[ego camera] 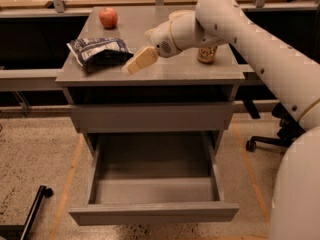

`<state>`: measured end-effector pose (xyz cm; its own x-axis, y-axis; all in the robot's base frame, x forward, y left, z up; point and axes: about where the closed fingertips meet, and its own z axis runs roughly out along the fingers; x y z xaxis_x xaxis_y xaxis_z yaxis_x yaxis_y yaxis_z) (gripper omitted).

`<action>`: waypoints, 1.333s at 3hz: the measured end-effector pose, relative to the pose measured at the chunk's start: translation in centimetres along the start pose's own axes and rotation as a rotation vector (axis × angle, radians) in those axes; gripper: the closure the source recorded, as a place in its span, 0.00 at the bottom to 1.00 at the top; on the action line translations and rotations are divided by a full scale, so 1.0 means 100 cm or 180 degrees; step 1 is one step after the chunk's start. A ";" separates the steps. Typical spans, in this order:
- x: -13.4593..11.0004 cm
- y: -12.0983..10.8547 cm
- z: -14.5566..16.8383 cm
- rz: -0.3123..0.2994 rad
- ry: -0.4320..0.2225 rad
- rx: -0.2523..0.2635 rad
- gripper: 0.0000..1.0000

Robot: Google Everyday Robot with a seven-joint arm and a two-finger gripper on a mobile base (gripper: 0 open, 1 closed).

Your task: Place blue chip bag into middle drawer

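The blue chip bag [100,51] lies crumpled on the left of the grey cabinet top [170,69], dark navy with white patches. My gripper [136,63] hangs over the cabinet top just right of the bag, its cream fingers pointing down-left towards it, close to the bag's right end. It holds nothing. The middle drawer [152,181] is pulled out below, its shallow grey tray bare. The closed drawer front [152,116] sits above it.
A red apple [108,17] stands at the back left of the top. A gold can [207,54] stands behind my arm at the right, beside a pale bowl partly hidden by the wrist. An office chair base [265,139] is on the right floor.
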<state>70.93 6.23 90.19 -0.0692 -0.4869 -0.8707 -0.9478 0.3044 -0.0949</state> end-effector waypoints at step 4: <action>-0.031 -0.034 0.146 -0.0102 -0.0371 -0.0288 0.18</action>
<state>78.86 18.63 86.17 -0.0068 -0.3952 -0.9186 -0.9735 0.2125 -0.0843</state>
